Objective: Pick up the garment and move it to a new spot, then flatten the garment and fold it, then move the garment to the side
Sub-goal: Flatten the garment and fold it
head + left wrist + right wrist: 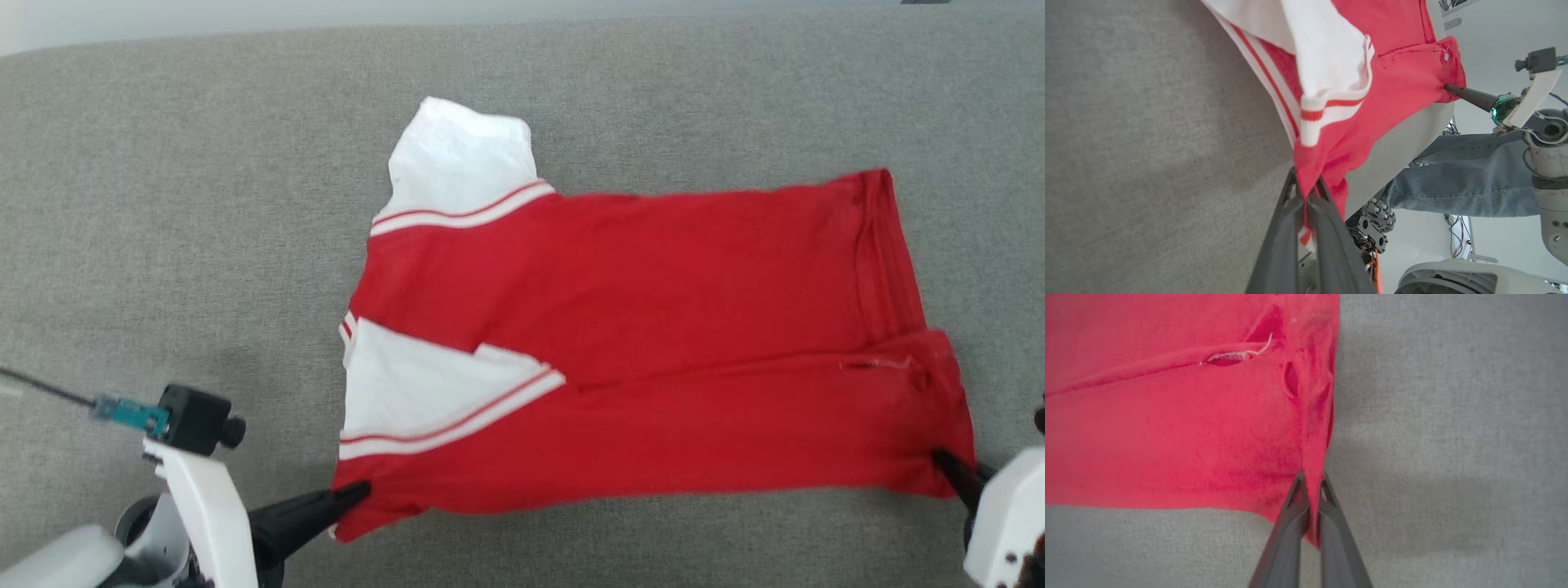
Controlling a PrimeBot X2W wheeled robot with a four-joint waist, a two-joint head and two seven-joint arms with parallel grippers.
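Fingers (1282, 237) of the left gripper (359, 492) and right gripper (940, 457) pinch two corners of the red jersey T-shirt with white striped-trim sleeves (653, 327), spread midway across the grey woven fabric surface (163, 204). Folding looks in hand; next, both corners should be released from the grippers.

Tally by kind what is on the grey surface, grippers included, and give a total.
Garment: 1, red with white sleeves
Grippers: 2, the left gripper and the right gripper, each shut on a near corner of the garment
Total: 3
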